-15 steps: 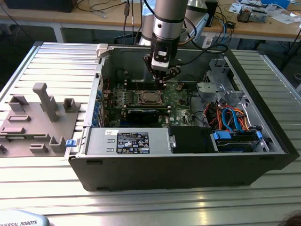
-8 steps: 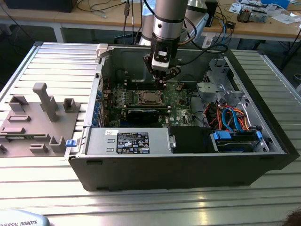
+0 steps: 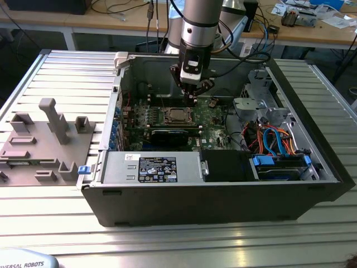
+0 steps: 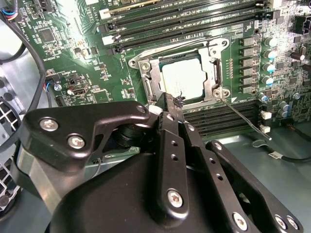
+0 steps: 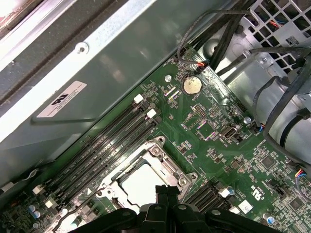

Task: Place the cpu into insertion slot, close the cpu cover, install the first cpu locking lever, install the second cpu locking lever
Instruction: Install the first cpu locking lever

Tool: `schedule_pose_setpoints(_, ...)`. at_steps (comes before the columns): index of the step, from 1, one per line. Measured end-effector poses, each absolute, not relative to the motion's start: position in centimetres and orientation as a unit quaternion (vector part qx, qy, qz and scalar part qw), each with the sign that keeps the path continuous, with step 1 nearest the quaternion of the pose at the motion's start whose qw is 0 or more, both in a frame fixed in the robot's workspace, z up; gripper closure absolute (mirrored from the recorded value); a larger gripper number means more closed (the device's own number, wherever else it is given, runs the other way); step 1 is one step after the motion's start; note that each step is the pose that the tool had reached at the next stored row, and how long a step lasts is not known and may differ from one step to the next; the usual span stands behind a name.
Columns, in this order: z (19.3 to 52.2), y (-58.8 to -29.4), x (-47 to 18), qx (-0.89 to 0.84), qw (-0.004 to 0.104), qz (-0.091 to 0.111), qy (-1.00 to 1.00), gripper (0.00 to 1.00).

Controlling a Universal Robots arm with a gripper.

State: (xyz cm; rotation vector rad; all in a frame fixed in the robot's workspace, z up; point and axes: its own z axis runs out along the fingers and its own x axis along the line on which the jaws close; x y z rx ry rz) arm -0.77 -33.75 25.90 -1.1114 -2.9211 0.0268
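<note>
Our gripper [image 4: 172,103], black jointed metal, has its fingers drawn together into one narrow tip at the edge of the slot [image 4: 142,65]. Its bulk hides the board [image 4: 73,48] on that side, and we cannot tell whether the tip touches anything. In the slot lies the cpu [image 4: 183,78], flat and matt silver-grey, with the cover [image 4: 214,73], a thin shiny frame, lying down around it. From one corner of the slot a thin wire lever [image 4: 243,119] slants away; we cannot tell whether it is latched. Beyond the slot, long black memory sockets [image 4: 184,14] cross the green board. Farther out, the grey steel case [image 3: 223,195] rests on a ribbed aluminium table [image 3: 67,72].
</note>
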Motion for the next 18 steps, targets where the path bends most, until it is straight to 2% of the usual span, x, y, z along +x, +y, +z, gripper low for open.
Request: schedule_pose_setpoints(18,25.90,-33.75,-0.77,-0.347,0.008,0.009,-0.938,0.89)
